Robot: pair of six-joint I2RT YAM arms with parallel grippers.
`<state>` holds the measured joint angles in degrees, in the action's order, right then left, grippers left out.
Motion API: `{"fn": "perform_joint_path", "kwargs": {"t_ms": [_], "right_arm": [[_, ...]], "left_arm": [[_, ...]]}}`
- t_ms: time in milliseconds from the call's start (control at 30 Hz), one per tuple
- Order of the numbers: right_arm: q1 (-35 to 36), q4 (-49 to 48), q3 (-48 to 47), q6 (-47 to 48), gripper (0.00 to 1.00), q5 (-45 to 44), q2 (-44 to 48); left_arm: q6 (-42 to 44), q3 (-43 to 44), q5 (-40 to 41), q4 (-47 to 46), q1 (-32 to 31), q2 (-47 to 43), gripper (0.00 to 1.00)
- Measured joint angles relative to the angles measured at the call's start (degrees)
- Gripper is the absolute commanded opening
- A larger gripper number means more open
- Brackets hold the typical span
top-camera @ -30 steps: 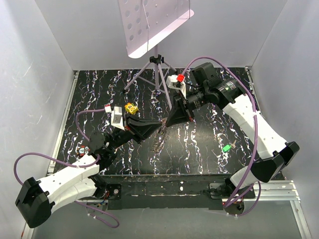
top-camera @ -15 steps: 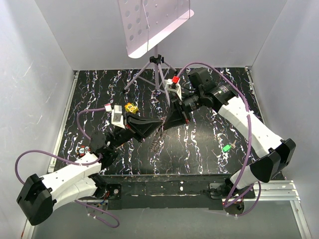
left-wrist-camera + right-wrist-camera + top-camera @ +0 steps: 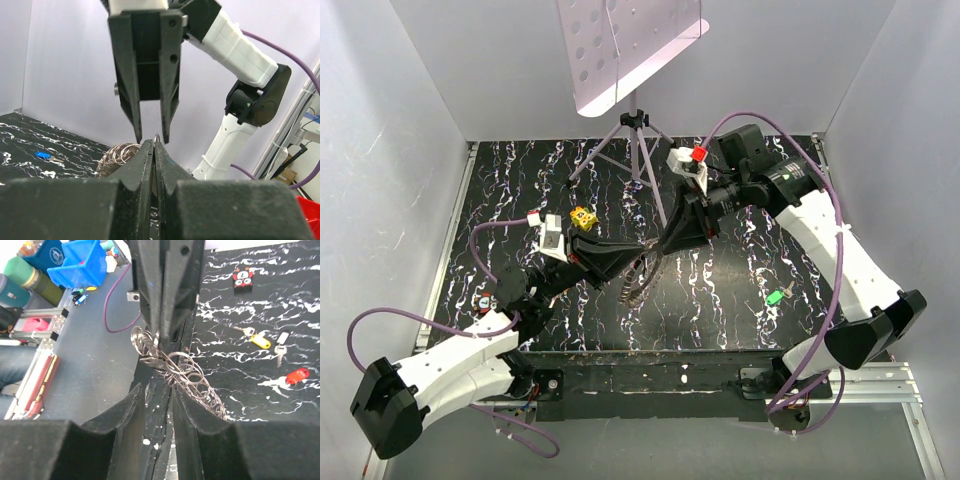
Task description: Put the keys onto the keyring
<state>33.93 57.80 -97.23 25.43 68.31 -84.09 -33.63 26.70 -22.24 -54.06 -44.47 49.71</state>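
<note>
The left claw (image 3: 153, 143) pinches the silver coiled-wire metal keyring (image 3: 186, 371) above the black marbled worktop (image 3: 720, 300); the right claw (image 3: 152, 136), narrowly parted, hangs at its top loop.

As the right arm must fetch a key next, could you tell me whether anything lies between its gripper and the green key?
Nothing visible does. The right gripper hangs open beside the keyring in the left gripper; only bare mat separates it from the green key.

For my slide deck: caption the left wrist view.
Left gripper shut on the keyring; right gripper poised just above, jaws open.
</note>
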Motion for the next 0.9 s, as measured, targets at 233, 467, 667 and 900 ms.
{"fn": "perform_joint_path", "kwargs": {"t_ms": [233, 467, 667, 900], "right_arm": [[0.76, 2.6, -3.28, 5.51, 0.41, 1.01, 0.42], [1.88, 2.01, -3.32, 5.31, 0.41, 0.61, -1.27], [2.1, 0.22, -1.07, 3.85, 0.4, -0.09, -1.22], [2.86, -1.6, 1.44, 2.08, 0.34, -1.11, -1.14]], "left_arm": [[1.05, 0.04, -2.01, 3.5, 0.0, 0.44, 0.0], [1.07, 0.07, -2.69, 4.28, 0.0, 2.05, 0.0], [1.05, 0.07, -2.64, 4.04, 0.0, 2.03, 0.0], [1.05, 0.07, -2.56, 3.82, 0.0, 2.03, 0.0]]}}
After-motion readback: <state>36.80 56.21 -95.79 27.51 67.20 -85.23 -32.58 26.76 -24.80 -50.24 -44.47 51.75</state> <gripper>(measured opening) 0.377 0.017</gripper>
